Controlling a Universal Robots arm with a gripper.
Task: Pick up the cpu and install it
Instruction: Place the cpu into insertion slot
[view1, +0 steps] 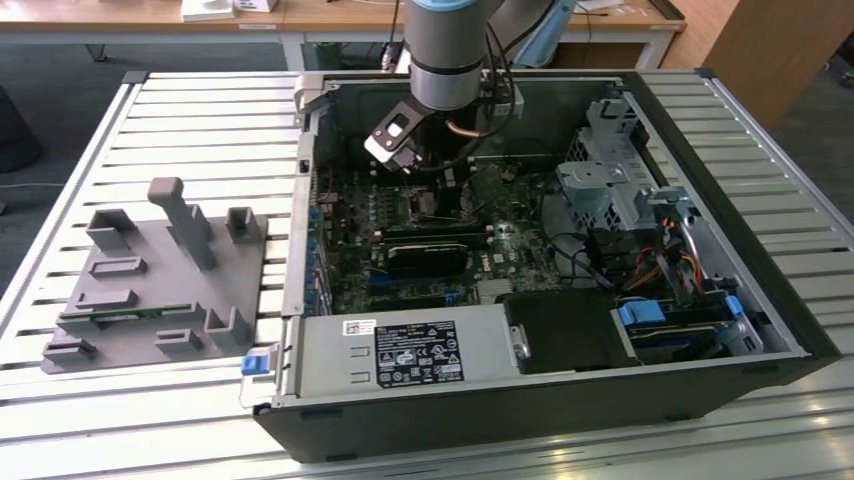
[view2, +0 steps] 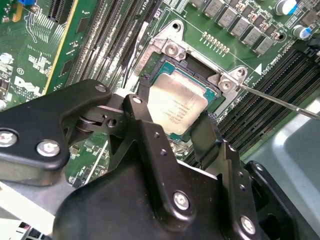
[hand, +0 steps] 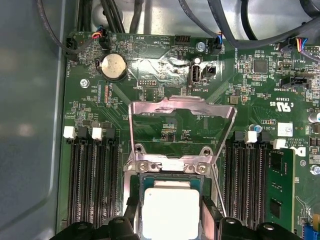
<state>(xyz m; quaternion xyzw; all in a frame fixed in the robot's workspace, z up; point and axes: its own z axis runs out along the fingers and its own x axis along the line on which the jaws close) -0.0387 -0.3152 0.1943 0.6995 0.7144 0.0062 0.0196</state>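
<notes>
gripper (view2: 172, 120): open over the cpu (view2: 177, 102), fingers (view2: 145, 117) at two opposite edges
cpu: low in the motherboard socket (hand: 138, 186)
load plate (hand: 182, 107): raised
arm: inside the PC case (view1: 534, 425)

My arm (view1: 447, 40) hangs near-vertical in the exterior view, wrist turned straight down. In the second wrist view the gripper (view2: 170, 115) sits low, its two black fingers (view2: 150, 142) spread just enough to pinch opposite edges of the cpu (view2: 177, 102).
</notes>
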